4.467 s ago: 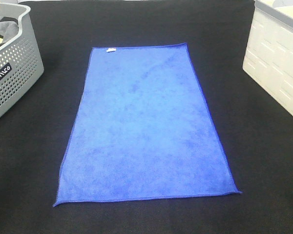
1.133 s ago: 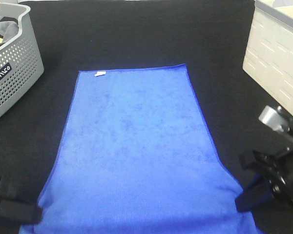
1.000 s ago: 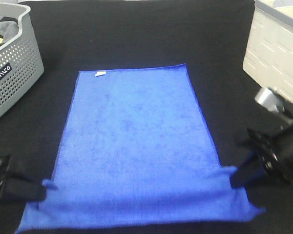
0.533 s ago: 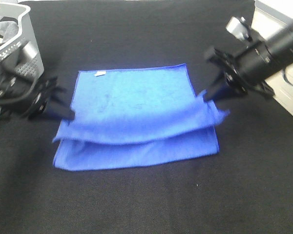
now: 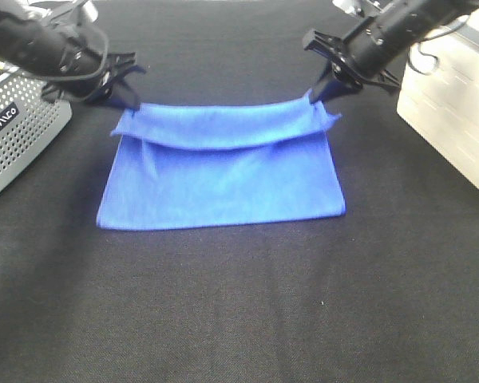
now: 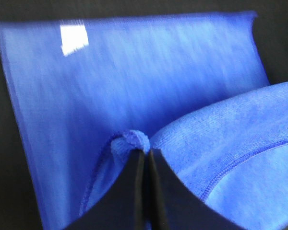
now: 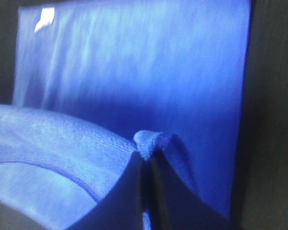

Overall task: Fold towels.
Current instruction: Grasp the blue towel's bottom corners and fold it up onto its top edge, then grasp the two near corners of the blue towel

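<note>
The blue towel (image 5: 223, 171) lies folded over on the black table, its carried edge hanging in a sag along the far side. My left gripper (image 5: 130, 102) is shut on the towel's left corner. My right gripper (image 5: 314, 96) is shut on the right corner. In the left wrist view the closed fingers (image 6: 134, 184) pinch a bunched corner of towel (image 6: 129, 141), with the white tag (image 6: 74, 38) on the layer below. In the right wrist view the closed fingers (image 7: 134, 187) pinch the other corner (image 7: 149, 139), and the tag (image 7: 44, 18) shows there too.
A grey perforated basket (image 5: 16, 140) stands at the left edge. A white crate (image 5: 451, 112) stands at the right edge. The black table cloth (image 5: 239, 303) stretches bare in front of the towel.
Both grippers took the near corners and carried them up and away over the towel to its far edge. The towel went from flat to folded in half.
</note>
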`<state>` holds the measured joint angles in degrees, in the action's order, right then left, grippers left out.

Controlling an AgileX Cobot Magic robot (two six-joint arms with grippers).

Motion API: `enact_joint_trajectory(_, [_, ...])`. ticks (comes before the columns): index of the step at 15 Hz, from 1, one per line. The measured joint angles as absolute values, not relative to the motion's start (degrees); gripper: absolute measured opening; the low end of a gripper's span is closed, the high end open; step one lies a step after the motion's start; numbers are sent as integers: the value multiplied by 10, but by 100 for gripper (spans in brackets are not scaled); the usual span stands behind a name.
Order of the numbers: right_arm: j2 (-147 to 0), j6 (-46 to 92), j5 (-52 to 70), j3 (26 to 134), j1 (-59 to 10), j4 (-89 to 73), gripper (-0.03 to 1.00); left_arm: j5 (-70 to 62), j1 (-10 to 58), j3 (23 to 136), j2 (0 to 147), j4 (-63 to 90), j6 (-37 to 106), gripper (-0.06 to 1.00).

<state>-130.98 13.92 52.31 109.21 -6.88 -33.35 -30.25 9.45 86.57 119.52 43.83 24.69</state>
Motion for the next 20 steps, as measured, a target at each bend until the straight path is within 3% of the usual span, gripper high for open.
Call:
enact_joint_trajectory(3, [-1409,129,523,1240,-69,-311,0,-268,95,975,1287,427,244,0])
enact_joint_trajectory(7, [-1497,129,477,1322,-69,-307,0,-226,95,1069,1381,426,243,3])
enact_joint_trajectory(8, [-1505,129,463,1324,-69,-304,6,-225,95,1084,1395,426,243,9])
enact_joint_trajectory(9, [-1509,129,449,1325,-69,-300,17,-223,95,1096,1405,426,249,20])
enact_joint_trajectory(10, [-1509,129,444,1327,-69,-297,34,-223,95,1099,1406,425,252,48])
enact_joint_trajectory(11, [-1509,129,444,1327,-69,-297,34,-223,95,1099,1406,425,252,48])
enact_joint_trajectory(12, [-1508,129,446,1330,-69,-297,62,-223,95,1101,1406,424,252,64])
enact_joint_trajectory(13, [-1506,129,462,1330,-69,-291,75,-227,95,1101,1405,415,253,76])
enact_joint_trajectory(14, [-1500,129,491,1330,-69,-282,82,-248,95,1101,1404,402,254,81])
enact_joint_trajectory(17, [-1468,129,589,1332,-69,-265,86,-349,95,1101,1389,324,253,83])
enact_joint_trajectory(20, [-1460,97,688,1330,-69,-260,86,-451,95,1091,1359,290,160,83])
